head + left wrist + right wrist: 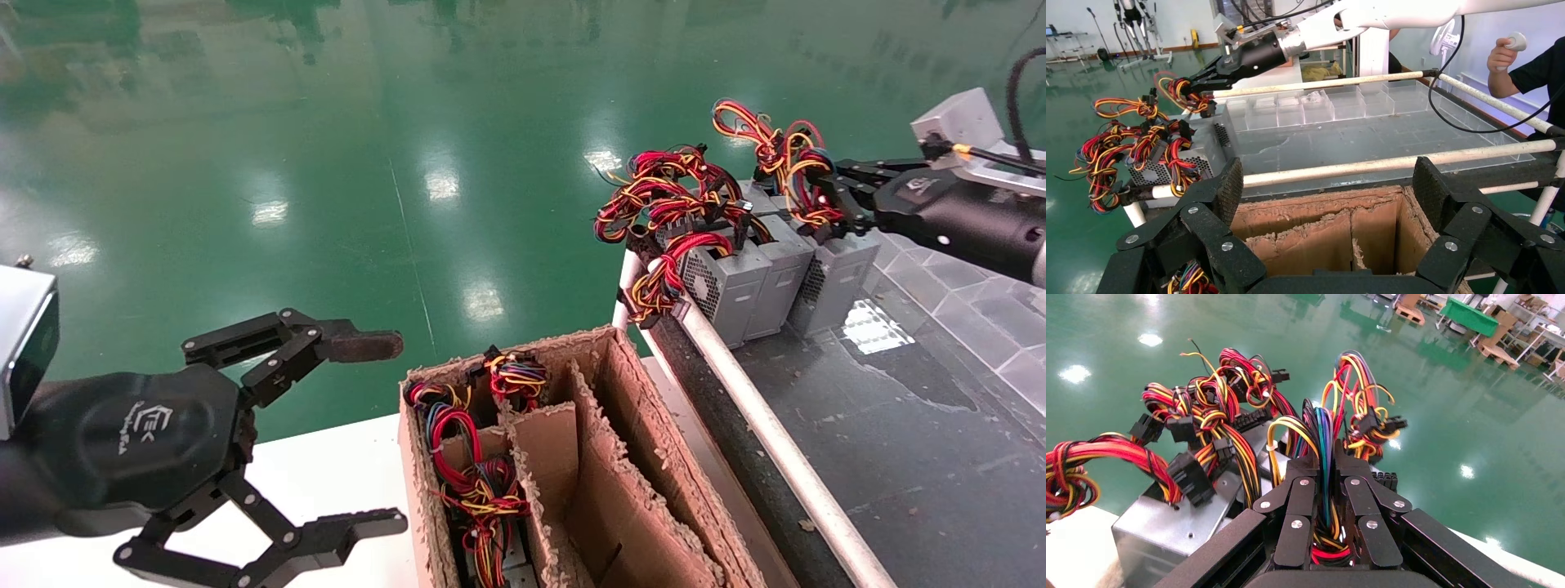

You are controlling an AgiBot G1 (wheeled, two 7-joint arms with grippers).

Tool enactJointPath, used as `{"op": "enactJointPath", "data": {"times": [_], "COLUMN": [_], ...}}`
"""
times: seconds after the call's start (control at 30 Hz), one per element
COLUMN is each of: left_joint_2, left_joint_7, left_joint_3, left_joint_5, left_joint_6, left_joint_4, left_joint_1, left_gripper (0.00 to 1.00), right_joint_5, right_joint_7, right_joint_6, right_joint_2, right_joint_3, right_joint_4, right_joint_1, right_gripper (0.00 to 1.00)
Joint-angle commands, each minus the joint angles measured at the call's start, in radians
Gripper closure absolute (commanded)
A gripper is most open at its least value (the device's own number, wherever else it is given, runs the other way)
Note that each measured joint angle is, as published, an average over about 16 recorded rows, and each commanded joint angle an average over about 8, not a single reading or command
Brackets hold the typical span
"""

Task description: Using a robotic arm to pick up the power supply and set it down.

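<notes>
Three grey power supplies stand in a row at the far end of the dark work surface (899, 425). The rightmost power supply (842, 273) carries a looped bundle of red, yellow, black and blue wires (776, 147). My right gripper (825, 204) is shut on that bundle just above the power supply. In the right wrist view the wires (1324, 425) run between the closed fingers of the right gripper (1324, 462), and the power supply below is hidden. My left gripper (384, 433) hangs open beside the cardboard box, holding nothing; its view shows the left gripper (1329, 184) wide over the box.
The divided cardboard box (605, 457) holds wired units (474, 482) in its left compartments. Two more power supplies (735, 286) stand left of the gripped one. A white rail (760, 408) edges the surface. A person (1529, 67) stands beyond the table.
</notes>
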Motion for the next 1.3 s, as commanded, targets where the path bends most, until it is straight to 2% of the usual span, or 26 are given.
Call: {"op": "enactJointPath", "data": {"times": [0.03, 0.37, 0.4, 0.63, 0.67, 0.97, 1.3], "left_joint_2": [0.0, 0.0, 0.0, 0.0, 0.0, 0.0, 0.0], "left_joint_7": [0.0, 0.0, 0.0, 0.0, 0.0, 0.0, 0.001], "left_joint_3": [0.0, 0.0, 0.0, 0.001, 0.001, 0.001, 0.001], "left_joint_5": [0.0, 0.0, 0.0, 0.0, 0.0, -0.001, -0.001], "left_joint_6": [0.0, 0.0, 0.0, 0.0, 0.0, 0.0, 0.0], "left_joint_4": [0.0, 0.0, 0.0, 0.0, 0.0, 0.0, 0.0], "left_joint_1": [0.0, 0.0, 0.0, 0.0, 0.0, 0.0, 0.0], "left_gripper": [0.0, 0.0, 0.0, 0.0, 0.0, 0.0, 0.0], "right_joint_5": [-0.004, 0.007, 0.009, 0.022, 0.023, 0.028, 0.029], "right_joint_7": [-0.006, -0.029, -0.03, -0.04, -0.041, -0.042, -0.007], "right_joint_6": [0.011, 0.099, 0.108, 0.189, 0.201, 0.26, 0.203], "right_joint_2": [-0.015, -0.069, -0.073, -0.095, -0.098, -0.106, -0.083], "right_joint_3": [-0.003, 0.006, 0.007, 0.016, 0.017, 0.02, 0.021], "right_joint_4": [-0.005, -0.03, -0.032, -0.043, -0.044, -0.049, -0.052], "right_joint_1": [0.004, 0.003, 0.001, -0.002, -0.002, -0.003, 0.007], "right_gripper": [1.0, 1.0, 0.95, 0.08, 0.0, 0.0, 0.0]}}
